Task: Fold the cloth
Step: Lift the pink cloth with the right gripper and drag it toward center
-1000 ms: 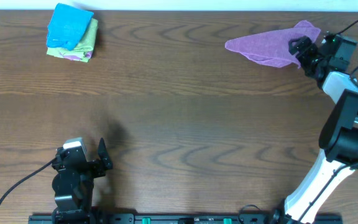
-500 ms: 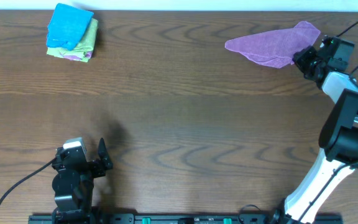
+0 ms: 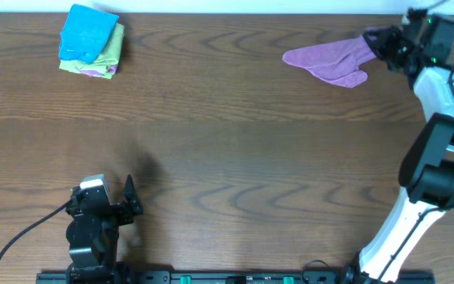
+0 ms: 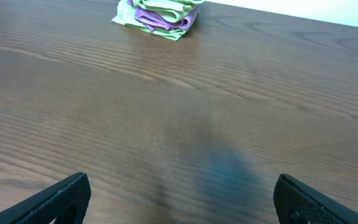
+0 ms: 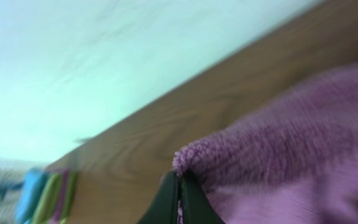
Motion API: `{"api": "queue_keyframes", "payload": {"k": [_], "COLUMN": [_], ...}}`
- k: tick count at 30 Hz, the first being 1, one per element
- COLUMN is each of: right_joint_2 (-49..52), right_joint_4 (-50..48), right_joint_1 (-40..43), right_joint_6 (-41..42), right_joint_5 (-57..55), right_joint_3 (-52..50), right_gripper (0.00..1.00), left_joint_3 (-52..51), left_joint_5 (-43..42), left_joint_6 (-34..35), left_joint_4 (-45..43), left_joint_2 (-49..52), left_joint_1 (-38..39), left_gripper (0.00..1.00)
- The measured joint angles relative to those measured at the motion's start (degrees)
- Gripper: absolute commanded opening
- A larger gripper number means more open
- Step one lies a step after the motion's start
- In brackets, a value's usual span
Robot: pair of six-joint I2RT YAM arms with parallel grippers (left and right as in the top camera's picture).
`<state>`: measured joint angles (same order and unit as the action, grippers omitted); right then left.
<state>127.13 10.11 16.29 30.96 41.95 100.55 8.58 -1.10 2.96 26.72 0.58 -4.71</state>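
Early stage, nothing folded yet. Clamped on the right-hand corner of the purple cloth (image 3: 328, 61) with the right gripper (image 3: 382, 44); in the right wrist view, fingertips pressed together with a fuzzy cloth edge pinched between them. Corner looks lifted a little off the table (image 3: 227, 158), rest of the cloth draped down and lying on the wood, bunched rather than spread flat. Some creases, one part lapped over another as far as can be told from above.

Located at the far right of the table, close to the back edge, well apart from the stack of folded cloths (image 3: 91, 41) at the far left corner. Stack reads as finished pieces: blue on top, green and purple beneath.

Long axis running roughly left to right, along the back edge, tilted slightly so the held end sits farther back. Narrow rounded end pointing left, toward the table's middle; a small lobe sticking out toward the near side close to the gripped end.

Left gripper (image 4: 182, 199) parked low at the near left, jaws apart, holding nothing, well away from the cloth.

Left to do, by judgement: drag or lay the cloth out flat, then fold it over, maybe twice, then probably place it with the stack.
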Motion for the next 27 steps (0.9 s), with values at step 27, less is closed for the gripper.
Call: {"api": "queue_keyframes", "payload": {"k": [27], "right_joint_2": [-17.97], "right_joint_4": [66.03], "right_joint_1": [-30.18], "right_joint_6": [-36.11], "right_joint_5": [-8.46], "right_joint_3": [26.91], "right_gripper": [0.01], "left_joint_3": [0.00], "left_joint_5": [0.00], "left_joint_6": [0.00], "left_joint_4": [0.00], "left_joint_2": [0.00], "left_joint_1": [0.00], "left_gripper": [0.95]}}
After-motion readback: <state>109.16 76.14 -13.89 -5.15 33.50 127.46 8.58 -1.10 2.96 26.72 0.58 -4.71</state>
